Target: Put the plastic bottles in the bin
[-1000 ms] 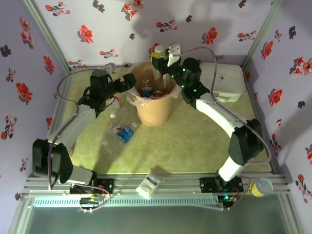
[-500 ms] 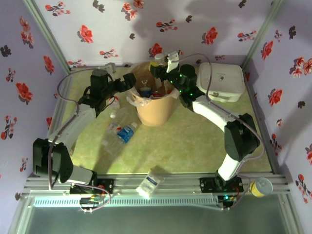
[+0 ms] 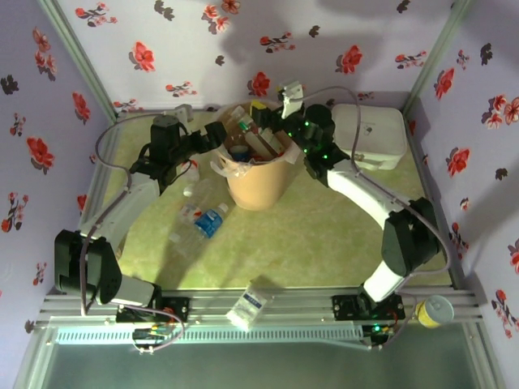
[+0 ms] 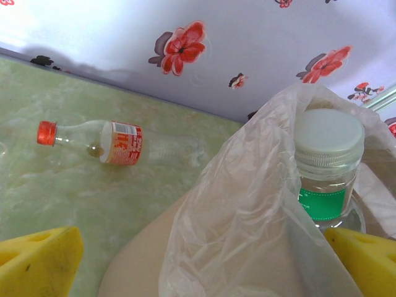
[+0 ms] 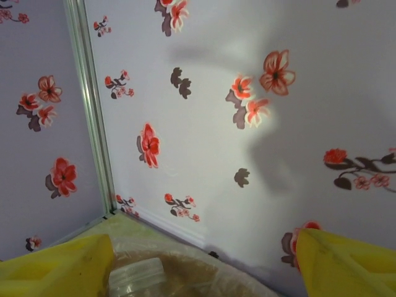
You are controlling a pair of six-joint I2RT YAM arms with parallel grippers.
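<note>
The tan bin (image 3: 258,180), lined with a clear bag, holds several plastic bottles (image 3: 246,132). My right gripper (image 3: 273,126) hangs open over its back rim. Its yellow pads (image 5: 55,266) have nothing between them, and a clear bottle top (image 5: 137,276) lies below inside the bin (image 5: 210,269). My left gripper (image 3: 213,136) is open at the bin's left rim, pads (image 4: 37,260) wide apart on either side of the bagged wall (image 4: 247,235). A white-capped, green-labelled bottle (image 4: 327,161) stands in the bin. A red-capped bottle (image 4: 102,141) lies on the table.
More bottles lie left of the bin: a blue-labelled one (image 3: 209,220) and clear ones (image 3: 183,240). A flat white box (image 3: 370,136) sits at the back right. A small pack (image 3: 247,306) rests on the front rail, and a yellow-lidded jar (image 3: 435,310) stands at the right.
My right gripper held a white-capped bottle above the bin; it has opened and the bottle now lies in the bin. The left arm has not moved.
</note>
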